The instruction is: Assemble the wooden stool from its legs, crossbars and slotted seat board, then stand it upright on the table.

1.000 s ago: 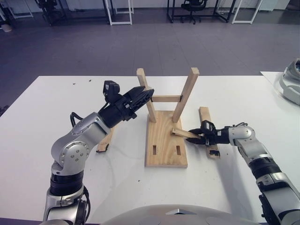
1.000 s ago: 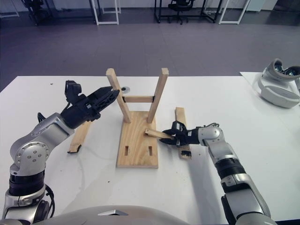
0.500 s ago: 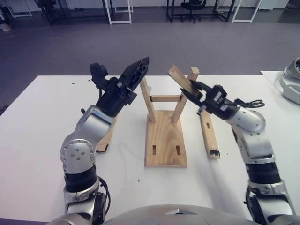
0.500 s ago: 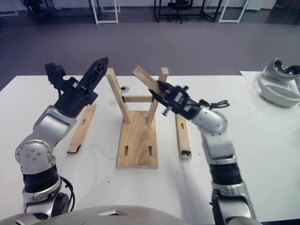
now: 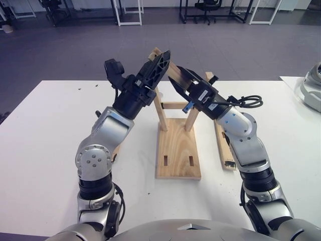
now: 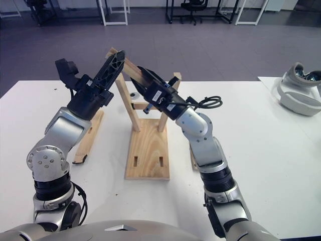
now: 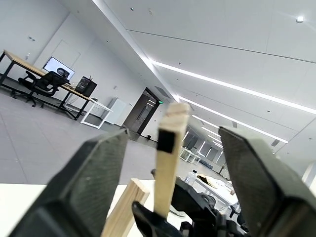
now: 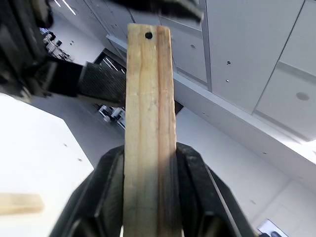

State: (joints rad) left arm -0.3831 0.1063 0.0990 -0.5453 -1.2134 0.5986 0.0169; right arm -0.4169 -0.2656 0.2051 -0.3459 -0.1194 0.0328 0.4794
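The slotted seat board lies flat at mid-table with two legs standing in it, joined by a crossbar. Above them my right gripper is shut on a short wooden bar that slants up and to the left. My left gripper is raised and open, its fingers standing on either side of the bar's upper tip. In the right wrist view the bar sits clamped between the pads. One loose leg lies right of the board, and another lies left, partly behind my left arm.
A white headset rests at the table's far right. A small round item sits behind the standing legs. The white table has open surface on both sides. Office desks and chairs stand on the floor beyond.
My right gripper carried the bar from the board up and leftward over the standing legs. My left gripper rose to meet it and now straddles the bar's tip.
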